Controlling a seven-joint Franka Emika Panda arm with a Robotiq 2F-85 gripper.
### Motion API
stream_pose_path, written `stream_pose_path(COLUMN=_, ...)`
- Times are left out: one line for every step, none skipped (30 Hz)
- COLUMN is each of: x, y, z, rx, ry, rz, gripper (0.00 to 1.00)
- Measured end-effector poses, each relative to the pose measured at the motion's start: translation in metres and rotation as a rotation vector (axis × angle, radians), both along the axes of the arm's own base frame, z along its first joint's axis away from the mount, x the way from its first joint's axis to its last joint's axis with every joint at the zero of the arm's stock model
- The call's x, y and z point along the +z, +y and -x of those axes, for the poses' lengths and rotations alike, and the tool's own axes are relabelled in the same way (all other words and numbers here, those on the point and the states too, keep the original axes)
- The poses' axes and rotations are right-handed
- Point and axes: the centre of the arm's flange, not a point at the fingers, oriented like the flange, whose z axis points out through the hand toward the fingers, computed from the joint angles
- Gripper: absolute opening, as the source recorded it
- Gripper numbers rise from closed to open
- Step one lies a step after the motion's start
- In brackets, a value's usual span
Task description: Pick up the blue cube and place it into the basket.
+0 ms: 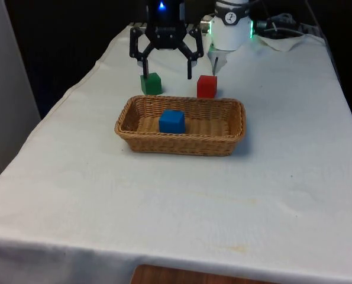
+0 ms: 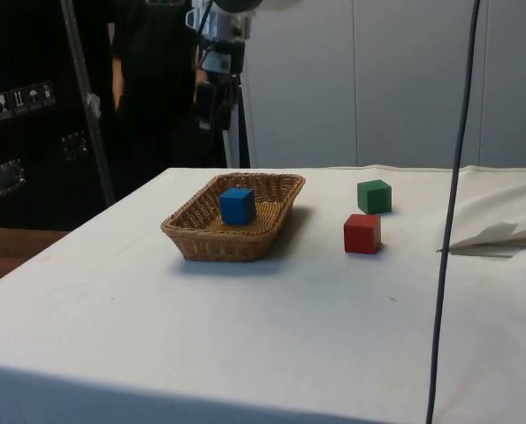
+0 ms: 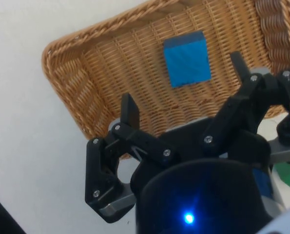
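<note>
Wicker basket point(image 1: 235, 121) sits mid-surface with the blue cube point(image 1: 172, 121) inside, toward the front view's left. Behind its far rim stand a green cube point(image 1: 151, 83), then a red cube point(image 1: 207, 86). Above the basket hangs the pincer point(image 1: 167, 70), spread wide and empty, above the white-clothed surface point(image 1: 176, 201).

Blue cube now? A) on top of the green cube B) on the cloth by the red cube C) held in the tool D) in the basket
D: the blue cube sits on the basket floor, with the open tool raised clear of it.
</note>
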Motion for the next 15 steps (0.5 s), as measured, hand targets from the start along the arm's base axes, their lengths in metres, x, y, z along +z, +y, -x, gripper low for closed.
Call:
stream_pose_path(x=0.002, y=0.0, z=-0.001, rx=-0.001, ry=0.004, rz=-0.002, gripper=1.0)
stream_pose_path(x=0.003, y=-0.001, z=-0.002, rx=-0.002, ry=0.009, rz=-0.004, gripper=1.0)
stream_pose_path(x=0.005, y=-0.001, z=-0.003, rx=-0.001, ry=0.012, rz=-0.006, gripper=1.0)
stream_pose_path(x=0.006, y=-0.002, z=-0.003, rx=-0.002, ry=0.017, rz=-0.008, gripper=1.0)
stream_pose_path(x=0.01, y=-0.002, z=-0.005, rx=-0.003, ry=0.025, rz=-0.012, gripper=1.0)
stream_pose_path(x=0.01, y=-0.002, z=-0.005, rx=-0.003, ry=0.025, rz=-0.012, gripper=1.0)
stream_pose_path(x=0.011, y=-0.003, z=-0.005, rx=-0.003, ry=0.028, rz=-0.013, gripper=1.0)
stream_pose_path(x=0.013, y=-0.003, z=-0.005, rx=-0.004, ry=0.032, rz=-0.015, gripper=1.0)
stream_pose_path(x=0.013, y=-0.003, z=-0.005, rx=-0.004, ry=0.032, rz=-0.015, gripper=1.0)
stream_pose_path(x=0.015, y=-0.004, z=-0.005, rx=-0.003, ry=0.037, rz=-0.016, gripper=1.0)
stream_pose_path(x=0.016, y=-0.004, z=-0.005, rx=-0.004, ry=0.042, rz=-0.019, gripper=1.0)
stream_pose_path(x=0.017, y=-0.004, z=-0.005, rx=-0.004, ry=0.046, rz=-0.021, gripper=1.0)
stream_pose_path(x=0.019, y=-0.005, z=-0.005, rx=-0.005, ry=0.051, rz=-0.023, gripper=1.0)
stream_pose_path(x=0.021, y=-0.005, z=-0.005, rx=-0.005, ry=0.054, rz=-0.025, gripper=1.0)
stream_pose_path(x=0.024, y=-0.006, z=-0.005, rx=-0.006, ry=0.062, rz=-0.029, gripper=1.0)
